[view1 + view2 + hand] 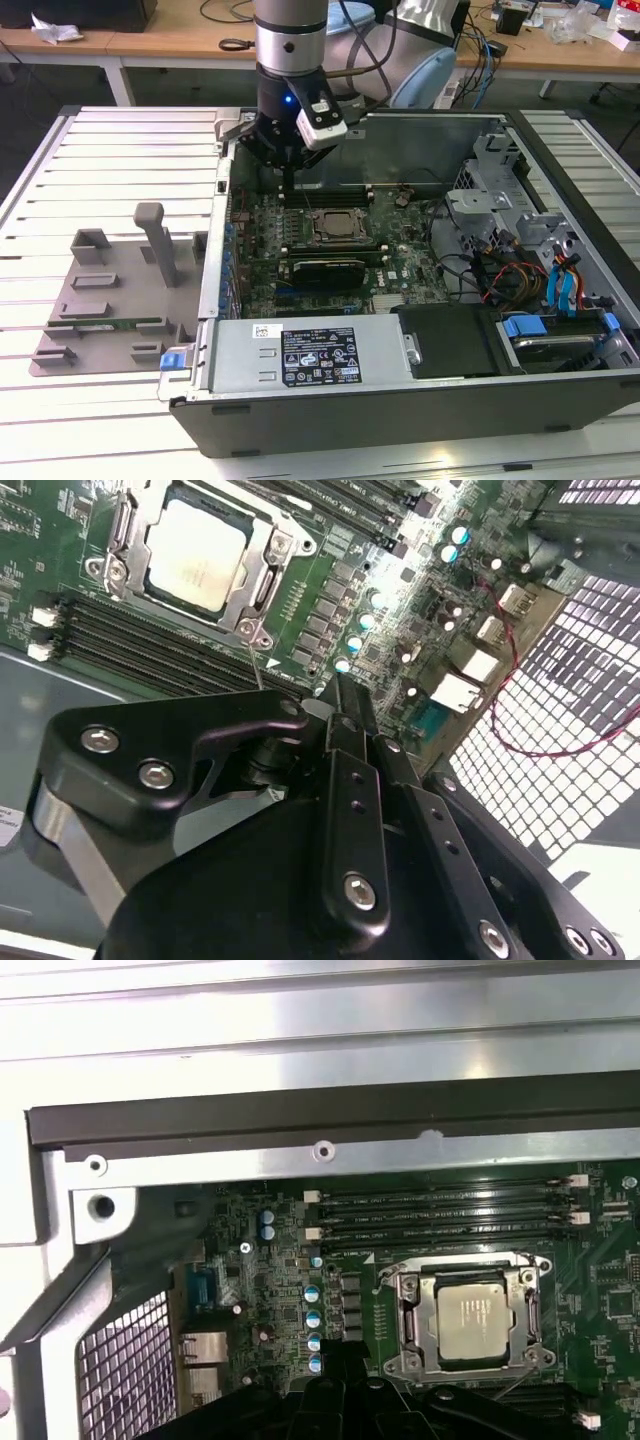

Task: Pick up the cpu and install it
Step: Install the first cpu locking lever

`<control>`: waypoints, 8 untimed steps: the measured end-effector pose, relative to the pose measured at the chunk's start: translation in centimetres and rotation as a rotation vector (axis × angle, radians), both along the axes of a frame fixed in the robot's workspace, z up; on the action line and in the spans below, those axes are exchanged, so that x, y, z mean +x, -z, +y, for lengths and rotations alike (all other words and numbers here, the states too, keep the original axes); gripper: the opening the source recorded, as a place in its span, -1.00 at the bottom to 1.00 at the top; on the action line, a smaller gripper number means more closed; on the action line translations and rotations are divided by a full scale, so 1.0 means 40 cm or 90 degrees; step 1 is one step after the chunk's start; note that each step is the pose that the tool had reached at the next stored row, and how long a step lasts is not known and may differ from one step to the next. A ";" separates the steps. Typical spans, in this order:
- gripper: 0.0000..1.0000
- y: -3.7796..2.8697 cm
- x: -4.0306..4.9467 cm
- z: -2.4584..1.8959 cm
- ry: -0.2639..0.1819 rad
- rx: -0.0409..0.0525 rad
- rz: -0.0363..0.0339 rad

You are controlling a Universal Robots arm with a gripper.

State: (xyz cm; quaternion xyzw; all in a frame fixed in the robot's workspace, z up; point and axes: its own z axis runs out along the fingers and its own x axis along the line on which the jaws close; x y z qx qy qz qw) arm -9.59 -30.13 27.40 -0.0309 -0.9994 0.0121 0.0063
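Observation:
The cpu (335, 227) lies flat in the socket frame on the green motherboard inside the open computer case (300, 420); its silvery top plate shows in both wrist views (195, 555) (483, 1322). My gripper (288, 188) hangs above the motherboard, a short way toward the exterior view's left of the socket and apart from the cpu. In the second wrist view the two black fingers (345, 730) meet at their tips with nothing between them, so the gripper (338, 690) is shut and empty. The first wrist view catches the gripper (335, 1355) just beside the socket.
A grey fixture tray (70, 300) with upright posts and a green memory stick (120, 322) sits at the exterior view's left of the case. Inside are memory slots (440, 1215), a black card (322, 270), a power supply (320, 357) and drive cages with cables (530, 270).

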 end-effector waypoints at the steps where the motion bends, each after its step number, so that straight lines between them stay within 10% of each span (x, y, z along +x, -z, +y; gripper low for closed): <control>1: -0.79 0.002 0.000 0.002 0.000 0.0000 0.0001; 8: -0.79 0.015 0.000 0.014 0.000 0.0000 0.0000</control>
